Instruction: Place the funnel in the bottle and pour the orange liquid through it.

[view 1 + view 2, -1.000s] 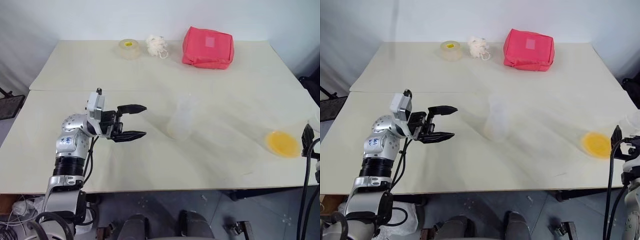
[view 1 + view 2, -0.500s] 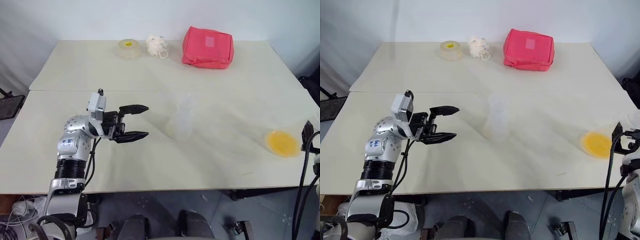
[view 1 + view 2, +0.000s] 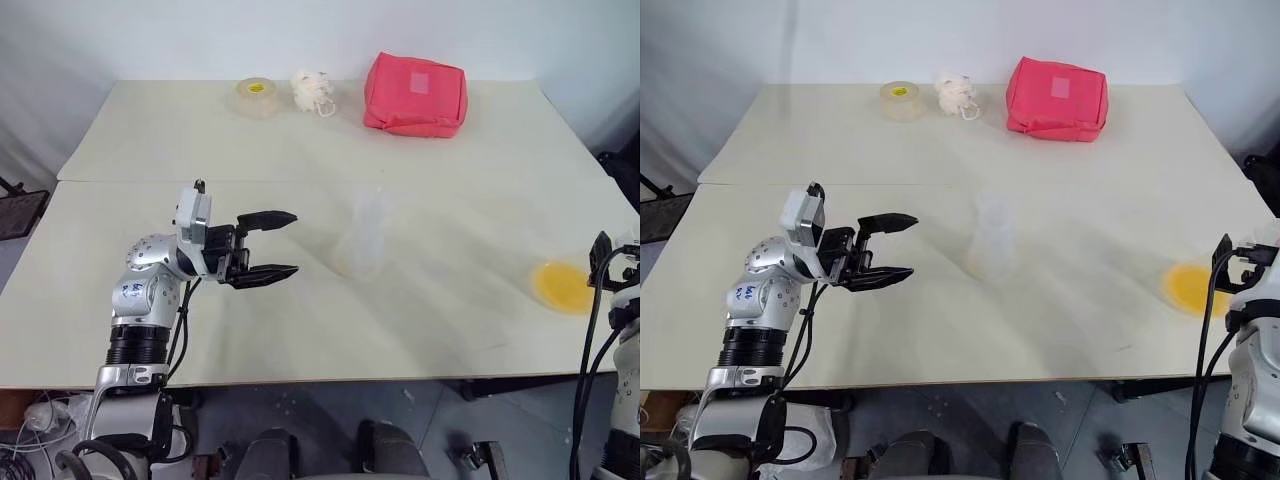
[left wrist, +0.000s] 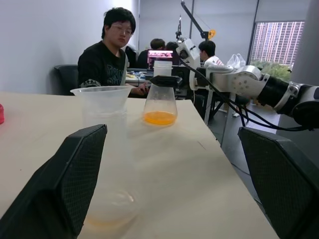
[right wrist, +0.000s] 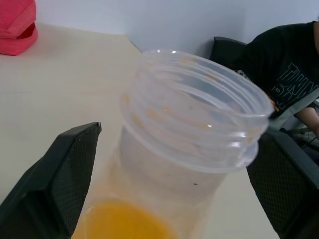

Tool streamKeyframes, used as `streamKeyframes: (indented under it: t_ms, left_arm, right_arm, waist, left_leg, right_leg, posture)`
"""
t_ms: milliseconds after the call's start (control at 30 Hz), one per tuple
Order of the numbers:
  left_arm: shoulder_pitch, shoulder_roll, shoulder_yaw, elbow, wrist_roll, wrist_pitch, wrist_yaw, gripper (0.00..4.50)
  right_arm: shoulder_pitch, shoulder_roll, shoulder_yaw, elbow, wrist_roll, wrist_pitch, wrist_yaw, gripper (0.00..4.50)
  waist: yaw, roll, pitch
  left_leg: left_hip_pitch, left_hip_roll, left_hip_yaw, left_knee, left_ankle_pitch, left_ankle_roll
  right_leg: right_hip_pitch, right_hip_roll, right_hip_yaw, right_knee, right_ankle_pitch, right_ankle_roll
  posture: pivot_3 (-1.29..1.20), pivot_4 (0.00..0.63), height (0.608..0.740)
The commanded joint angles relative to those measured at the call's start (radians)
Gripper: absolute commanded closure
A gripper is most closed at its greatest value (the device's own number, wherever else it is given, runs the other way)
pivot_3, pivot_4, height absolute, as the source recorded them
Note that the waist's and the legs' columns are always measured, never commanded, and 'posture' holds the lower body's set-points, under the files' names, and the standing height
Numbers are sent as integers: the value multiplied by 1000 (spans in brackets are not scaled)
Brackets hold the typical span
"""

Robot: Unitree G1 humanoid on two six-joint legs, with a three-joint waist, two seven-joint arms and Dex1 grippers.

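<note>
- While my left tool [image 3: 291, 242] has kept its place beside the bottle [image 3: 360, 250] with its jaws wide and empty, my right tool [image 5: 180, 130] has crept forward along the right edge of the tabletop [image 3: 180, 140].
- Its fingers now stand wide on either side of the threaded neck of a clear flask [image 4: 160, 102], not closed on it, so nothing is gripped yet.
- I judge this as the reach for the pour: the next step is to close on that neck.
- The funnel [image 4: 101, 93] already sits upright in the bottle's mouth at mid-tabletop, so the placing step looks done.
- The orange liquid [image 3: 562, 286] is a shallow layer in the flask's wide base, well apart from the bottle, to its right.
- The bottle looks close to empty; I see a faint yellowish tint at its base but cannot tell whether that is liquid.
- The flask's mouth is open, with no cap.
</note>
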Motion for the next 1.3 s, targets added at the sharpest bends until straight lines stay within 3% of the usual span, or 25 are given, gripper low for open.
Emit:
streamKeyframes:
  t_ms: [33,233,500,667,1033,1300]
  left_arm:
    - [5,10,10,-45,-30,3,8,0]
    - [14,13,9,-55,-37,5,14,0]
    - [30,14,6,-72,-44,5,13,0]
    - [16,14,9,-29,-36,-20,-10,0]
    - [-58,3,24,164,-15,-135,-26,0]
    - [-91,11,28,209,-16,-163,-37,0]
  right_arm:
    - [-17,-17,-22,-6,3,-36,-11,405]
    - [-13,-2,-23,-20,22,-45,-12,2023]
    - [13,8,-2,-130,76,-7,8,2038]
    - [-54,-18,138,-310,98,56,47,2038]
    - [-293,-48,523,-278,-167,-10,71,2038]
    - [-377,-149,711,-152,-425,-274,161,2038]
  waist:
    - [-1,0,0]
    - [2,1,0]
    - [-1,1,1]
    - [-6,5,2]
    - [-13,6,2]
    - [-25,5,2]
  left_leg:
    - [0,0,0,0,0,0]
    - [0,0,-1,0,0,0]
    - [0,1,0,-1,0,0]
    - [0,1,0,-1,0,0]
    - [-2,-1,-1,-1,0,0]
    - [-2,-1,-1,-2,0,0]
  right_leg:
    - [0,0,0,0,0,0]
    - [0,0,0,0,0,0]
    - [0,0,0,-1,0,0]
    - [0,0,0,-1,0,0]
    - [-1,0,-2,-2,0,0]
    - [-2,0,-5,-2,0,0]
  posture:
    - [0,150,740]
    - [0,150,740]
    - [0,150,740]
    - [0,150,740]
    - [0,150,740]
    - [0,150,740]
